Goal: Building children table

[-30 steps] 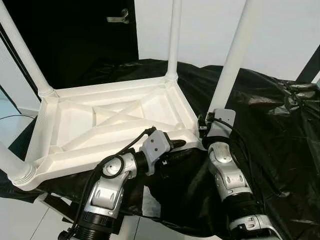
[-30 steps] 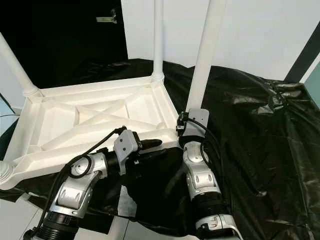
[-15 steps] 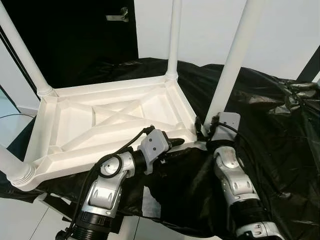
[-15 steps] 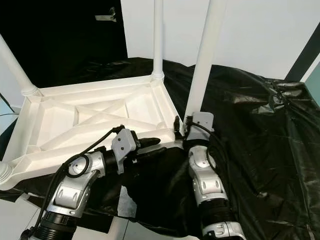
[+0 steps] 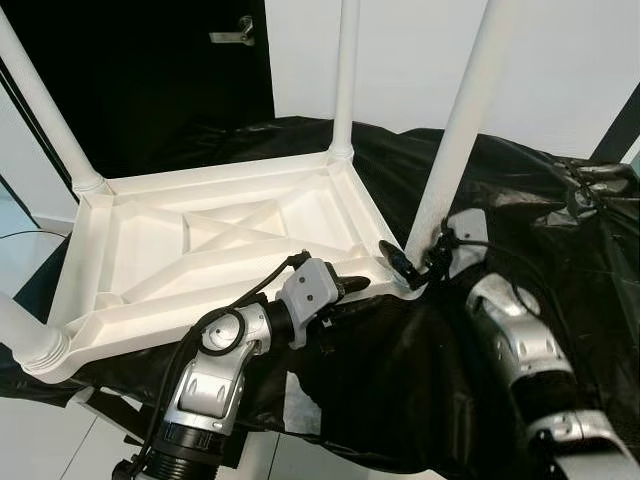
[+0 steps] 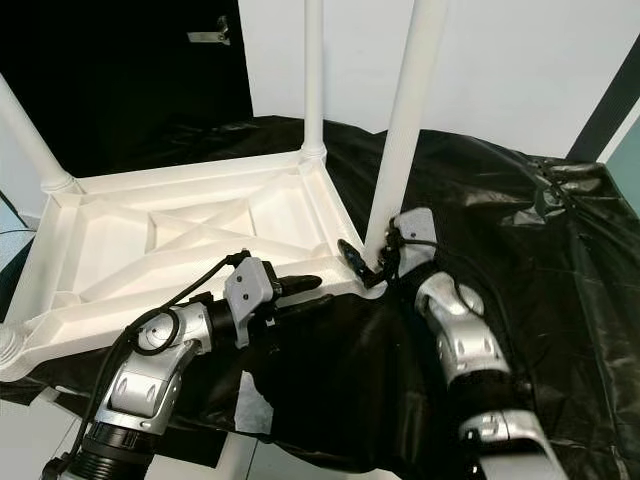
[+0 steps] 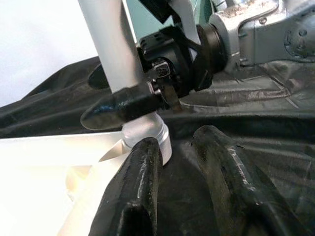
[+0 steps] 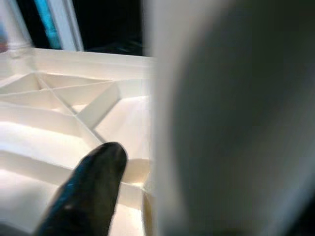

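Note:
A white plastic children's table (image 5: 210, 176) lies upside down on a black sheet, its legs pointing up. My right gripper (image 5: 408, 262) is at the foot of the near right leg (image 5: 462, 120). It is open around that leg just above the socket, one black finger (image 7: 118, 105) across the front and the other behind. In the right wrist view the leg (image 8: 231, 118) is very close, with one finger (image 8: 88, 191) beside it. My left gripper (image 5: 345, 298) is at the table's near rim. Its fingers (image 7: 142, 187) are slightly apart with only black sheet between them, and the upper one lies against the rim.
The other legs stand at the far left (image 5: 40, 110), far right (image 5: 345, 80) and near left (image 5: 20, 335) corners. The black plastic sheet (image 5: 520, 200) lies crumpled to the right. A dark door with a handle (image 5: 238, 33) is behind, and pale floor (image 5: 40, 440) is at the lower left.
My right forearm has swung out to the right and its wrist has turned around the leg's foot; a finger now shows left of the leg. The left arm and the table are still.

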Controlling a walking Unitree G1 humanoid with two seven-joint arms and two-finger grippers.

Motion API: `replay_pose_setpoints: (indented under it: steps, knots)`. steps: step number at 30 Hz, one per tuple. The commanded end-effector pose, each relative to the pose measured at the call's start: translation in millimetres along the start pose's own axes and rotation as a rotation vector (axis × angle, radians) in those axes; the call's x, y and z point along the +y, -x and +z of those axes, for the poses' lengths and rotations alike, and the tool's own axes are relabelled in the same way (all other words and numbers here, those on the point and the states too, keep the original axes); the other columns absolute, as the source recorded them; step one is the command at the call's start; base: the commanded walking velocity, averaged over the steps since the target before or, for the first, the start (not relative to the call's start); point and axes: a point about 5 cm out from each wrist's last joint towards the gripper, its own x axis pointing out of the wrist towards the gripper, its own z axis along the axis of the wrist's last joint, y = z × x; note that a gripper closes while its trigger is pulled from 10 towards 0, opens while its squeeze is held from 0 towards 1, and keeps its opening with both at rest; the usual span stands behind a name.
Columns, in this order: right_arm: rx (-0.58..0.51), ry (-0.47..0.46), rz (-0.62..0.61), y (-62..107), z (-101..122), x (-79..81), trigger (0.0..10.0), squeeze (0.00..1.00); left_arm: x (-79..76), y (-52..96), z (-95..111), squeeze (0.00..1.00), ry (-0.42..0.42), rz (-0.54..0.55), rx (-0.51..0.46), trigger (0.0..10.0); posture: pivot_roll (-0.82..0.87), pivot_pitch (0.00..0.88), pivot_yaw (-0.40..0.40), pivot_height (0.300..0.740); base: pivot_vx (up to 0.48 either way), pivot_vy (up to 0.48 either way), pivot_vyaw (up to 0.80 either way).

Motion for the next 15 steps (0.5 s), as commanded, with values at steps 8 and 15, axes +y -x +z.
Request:
replay_pose_setpoints:
  steps: [8, 15]
  knots:
    - [0.082, -0.011, 0.133, 0.9, -15.3, -1.5, 0.0, 0.0, 6.1, -0.3, -0.6, 0.0, -0.009, 0.12, 0.004, 10.0, 0.03, 0.0, -0.04, 0.74, 0.0, 0.0, 0.0]
    - [0.12, 0.004, 0.087, 3.0, -21.6, -11.2, 0.0, 0.0, 6.1, 0.8, -0.9, 0.0, -0.007, 0.128, 0.006, 10.0, 0.03, 0.0, -0.04, 0.74, 0.0, 0.0, 0.0]
